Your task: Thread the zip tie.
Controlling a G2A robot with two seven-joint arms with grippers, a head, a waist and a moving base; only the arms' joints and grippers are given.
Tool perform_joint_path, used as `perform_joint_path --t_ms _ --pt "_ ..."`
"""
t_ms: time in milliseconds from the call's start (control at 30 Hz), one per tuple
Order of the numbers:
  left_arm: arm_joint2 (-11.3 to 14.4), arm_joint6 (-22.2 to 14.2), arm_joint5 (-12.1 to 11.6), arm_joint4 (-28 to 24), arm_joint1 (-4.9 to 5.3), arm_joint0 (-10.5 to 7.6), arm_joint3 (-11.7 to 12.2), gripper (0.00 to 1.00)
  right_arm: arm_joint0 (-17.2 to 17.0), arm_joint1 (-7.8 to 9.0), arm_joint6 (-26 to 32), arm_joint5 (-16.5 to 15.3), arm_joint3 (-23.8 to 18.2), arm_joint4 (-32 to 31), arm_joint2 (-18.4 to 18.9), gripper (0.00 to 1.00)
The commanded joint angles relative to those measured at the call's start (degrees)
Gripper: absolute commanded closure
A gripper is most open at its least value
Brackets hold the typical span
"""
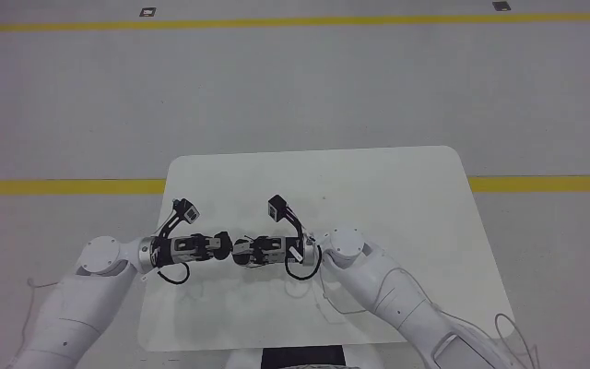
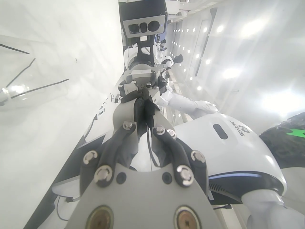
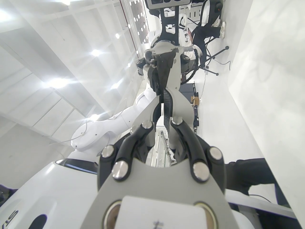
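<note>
Now left end effector, right end effector pinched tip-to-tip; loose zip ties black.

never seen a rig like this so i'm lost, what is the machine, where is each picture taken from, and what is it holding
It is a two-armed robot. The top view looks down from its head at a white table; the other two come from cameras on each wrist, looking along the fingers. The left gripper and right gripper meet tip to tip above the table, both shut, seemingly pinching a black zip tie between them. Loose black ties lie on the table.
</note>
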Motion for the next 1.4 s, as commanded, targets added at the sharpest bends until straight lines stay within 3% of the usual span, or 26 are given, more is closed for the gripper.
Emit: perform_joint_path --t_ms 0,467,633,867,900,933,967,1033,1367 --pt "-0.2 0.0 0.0 -0.1 0.01 0.0 0.1 1.0 -0.1 0.04 -0.6 -0.1 0.0 0.3 0.4 0.0" --pt "-1.3 -0.3 0.0 -0.4 -0.15 0.28 0.5 1.0 -3.0 1.93 -1.7 0.1 -3.6 -1.0 5.1 0.0" --pt "-1.2 -0.1 0.0 -0.5 -0.35 0.15 0.9 1.0 -3.2 1.96 -2.2 1.2 -4.9 -2.8 4.2 0.0" --pt "-1.5 3.7 0.1 -1.4 -0.54 0.42 2.1 1.0 -2.9 1.52 -1.1 2.0 -6.2 -3.6 1.8 0.0" --pt "-1.5 4.5 0.1 -1.3 -0.55 0.45 2.1 1.0 -2.7 1.41 -1.1 2.1 -6.4 -3.7 1.4 0.07" --pt "-1.5 5.2 0.2 -1.4 -0.59 0.58 2.0 1.0 -2.6 1.26 -1.1 2.2 -6.5 -3.8 0.9 0.21" --pt "-1.4 5.5 0.3 -1.5 -0.6 0.65 2.0 1.0 -2.5 1.13 -1.2 2.2 -6.6 -3.9 0.4 0.47" --pt "-1.5 6.2 0.5 -1.6 -0.63 0.76 2.0 1.0 -2.2 0.84 -1.3 2.3 -6.6 -4.2 -0.5 0.61" --pt "-1.9 7.1 0.8 -2.2 -0.59 1.19 1.9 1.0 -0.4 -0.52 -2.2 2.6 -4.3 -4.6 -4.0 0.73"
